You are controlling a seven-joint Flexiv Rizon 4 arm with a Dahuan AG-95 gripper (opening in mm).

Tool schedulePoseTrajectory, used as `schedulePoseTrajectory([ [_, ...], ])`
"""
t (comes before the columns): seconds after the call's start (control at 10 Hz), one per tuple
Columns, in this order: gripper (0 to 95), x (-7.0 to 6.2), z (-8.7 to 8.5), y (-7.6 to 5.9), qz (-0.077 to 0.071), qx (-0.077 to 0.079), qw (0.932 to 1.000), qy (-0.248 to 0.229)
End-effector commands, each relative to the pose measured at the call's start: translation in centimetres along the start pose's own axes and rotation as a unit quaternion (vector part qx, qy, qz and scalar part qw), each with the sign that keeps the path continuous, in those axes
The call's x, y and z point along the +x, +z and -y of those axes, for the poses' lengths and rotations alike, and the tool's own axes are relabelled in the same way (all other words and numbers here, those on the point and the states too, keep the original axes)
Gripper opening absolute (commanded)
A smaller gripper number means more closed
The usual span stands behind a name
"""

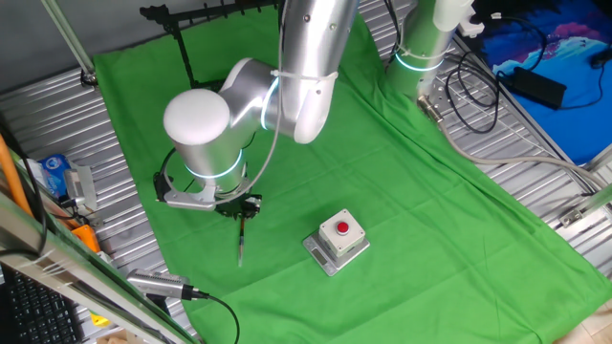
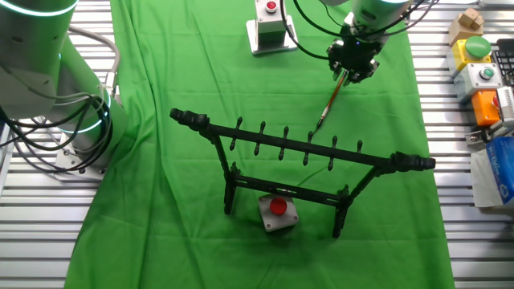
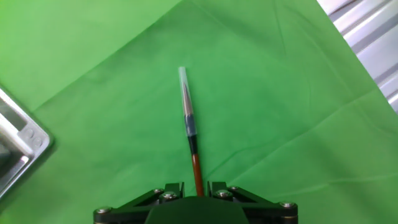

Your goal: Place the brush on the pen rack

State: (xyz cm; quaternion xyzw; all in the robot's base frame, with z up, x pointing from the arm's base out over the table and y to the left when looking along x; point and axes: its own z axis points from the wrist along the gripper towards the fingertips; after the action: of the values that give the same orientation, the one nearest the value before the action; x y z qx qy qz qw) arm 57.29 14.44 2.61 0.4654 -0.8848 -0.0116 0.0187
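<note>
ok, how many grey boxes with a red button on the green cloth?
2. One button box sits at the cloth's far end beside the gripper; the second button box sits under the pen rack.

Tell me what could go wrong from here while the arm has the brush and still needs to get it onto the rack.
The gripper pinches the brush near one end, so the long free part could swing or slip in transit. The pen rack has thin pegs set close together; the brush might catch on the wrong one or knock the light frame. A grey box with red button sits under the rack, where a dropped brush could land.
</note>
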Motion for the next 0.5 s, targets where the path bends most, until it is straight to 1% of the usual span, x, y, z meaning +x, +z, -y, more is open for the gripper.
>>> schedulePoseTrajectory([
  [0.1, 19.0, -0.02, 0.1, 0.17, 0.002, 0.002, 1.0, -0.002],
  [0.5, 19.0, -0.3, 0.08, 0.51, 0.003, 0.004, 1.0, -0.003],
])
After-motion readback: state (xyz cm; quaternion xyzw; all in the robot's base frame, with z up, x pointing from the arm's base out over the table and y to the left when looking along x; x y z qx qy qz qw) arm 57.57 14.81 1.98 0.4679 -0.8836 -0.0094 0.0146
